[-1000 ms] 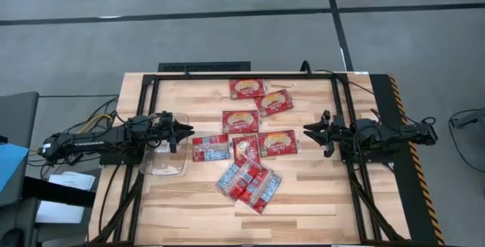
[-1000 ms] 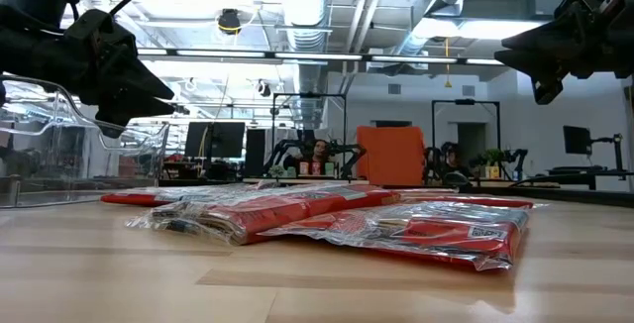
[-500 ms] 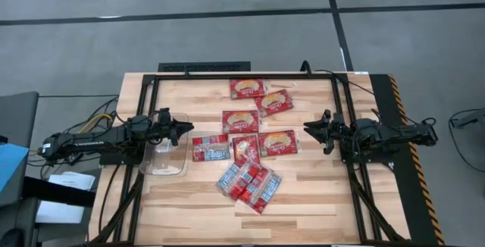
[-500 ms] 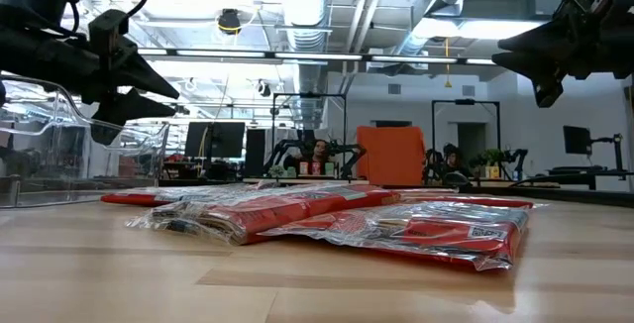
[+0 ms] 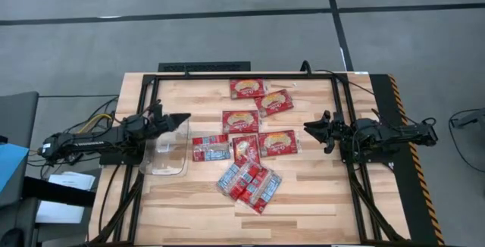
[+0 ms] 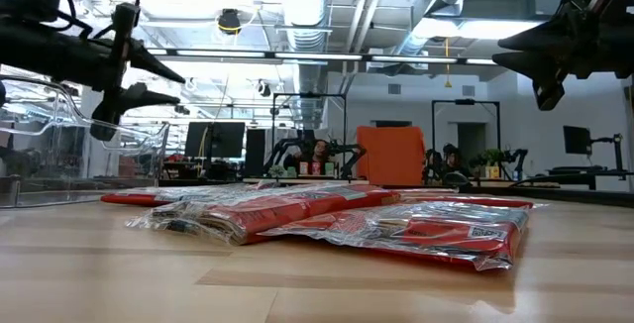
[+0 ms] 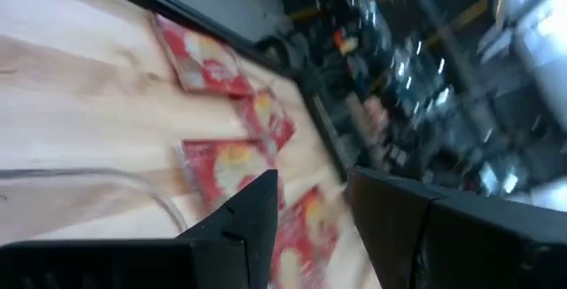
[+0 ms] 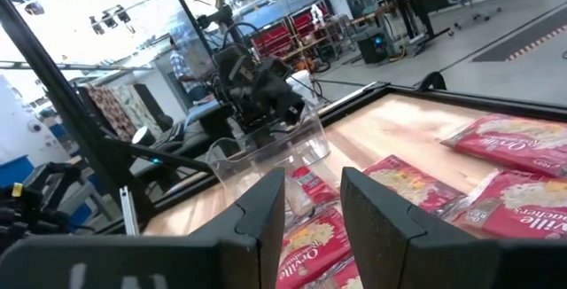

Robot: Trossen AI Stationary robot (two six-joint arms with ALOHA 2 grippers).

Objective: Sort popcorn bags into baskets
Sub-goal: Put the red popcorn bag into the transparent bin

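Popcorn bags point(image 5: 247, 148) are lying loose across the middle of the desk point(image 5: 303, 194), none inside the clear tub point(image 5: 168, 156), which is sitting at the 9 o'clock side. Left tool point(image 5: 182, 117) is hovering over the tub's 12 o'clock rim, fingers parted with a narrow gap, holding nothing. Right tool point(image 5: 309, 128) is hanging at the 3 o'clock side, just beside the nearest bag, fingers spread and empty, pointing toward 9 o'clock.
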